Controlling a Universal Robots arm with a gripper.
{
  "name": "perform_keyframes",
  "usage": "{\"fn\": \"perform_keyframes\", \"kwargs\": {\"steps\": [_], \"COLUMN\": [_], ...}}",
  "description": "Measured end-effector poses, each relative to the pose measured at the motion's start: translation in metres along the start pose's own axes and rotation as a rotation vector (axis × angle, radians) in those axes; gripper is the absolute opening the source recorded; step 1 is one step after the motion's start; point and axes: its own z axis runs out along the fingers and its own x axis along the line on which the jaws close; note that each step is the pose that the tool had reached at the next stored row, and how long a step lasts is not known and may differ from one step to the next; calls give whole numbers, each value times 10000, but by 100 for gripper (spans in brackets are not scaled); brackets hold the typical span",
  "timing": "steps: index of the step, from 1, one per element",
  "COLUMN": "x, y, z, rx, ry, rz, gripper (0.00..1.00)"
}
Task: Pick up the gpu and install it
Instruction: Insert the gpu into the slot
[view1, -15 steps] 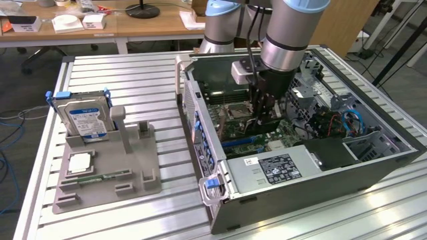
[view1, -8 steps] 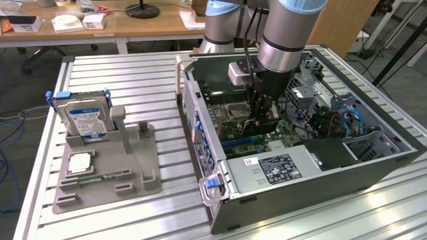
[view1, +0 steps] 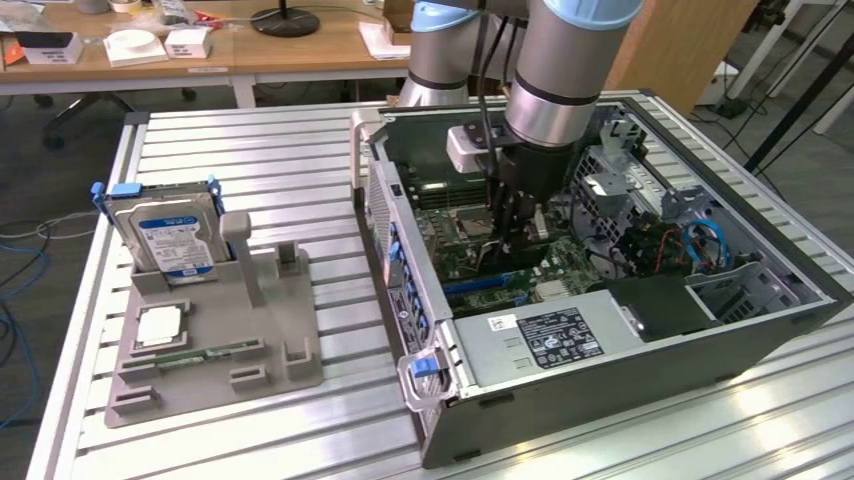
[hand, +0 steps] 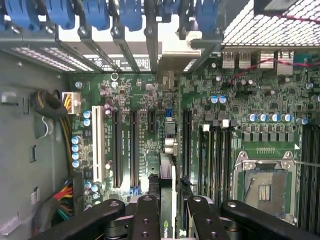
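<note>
Exterior view: centre-right of frame, an open grey metal PC case (view1: 627, 330) lies on its side on a ribbed aluminium worktop (view1: 267, 150) of long slotted rails. The arm's grey cylinder w/ pale-blue cap comes down from the top edge into the case; the black tool (view1: 518, 225) sits low over the green motherboard (view1: 461, 240), mid-frame. The tool is closed on the gpu (view1: 514, 250), a thin dark card held edge-on, just above the board's slots. Lower in the case, a grey power-supply box w/ black label (view1: 554, 335); blue cables (view1: 701, 245) at the case's right. Left of frame, a grey matte plastic fixture (view1: 214, 340) w/ upright posts holds a silver hard drive (view1: 167, 235) w/ blue label, standing on edge in a blue-tabbed bracket. A narrow green memory stick (view1: 200, 353) lies flat in the fixture's lower part. Background, top of frame: wooden desks w/ white boxes, a black lamp base, grey floor.

Wrist view: motherboard (hand: 150, 125) fills mid-frame, glossy green, dense w/ small parts, long black slots (hand: 134, 150) & one white slot (hand: 98, 145). Square metal CPU socket (hand: 265, 187) at lower right. Blue latch tabs (hand: 95, 12) & perforated metal along the top. Tool (hand: 166, 220) at bottom centre: black jointed fingers (hand: 147, 220) narrow, clamped on the gpu (hand: 167, 200), seen edge-on, a logo on its lower edge, aimed at the slot area.
</note>
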Motion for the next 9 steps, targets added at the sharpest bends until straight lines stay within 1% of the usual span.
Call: {"fn": "perform_keyframes", "kwargs": {"steps": [9], "x": [3], "y": [98], "z": [2], "rx": [1], "ry": [0], "rz": [-1], "gripper": [26]}}
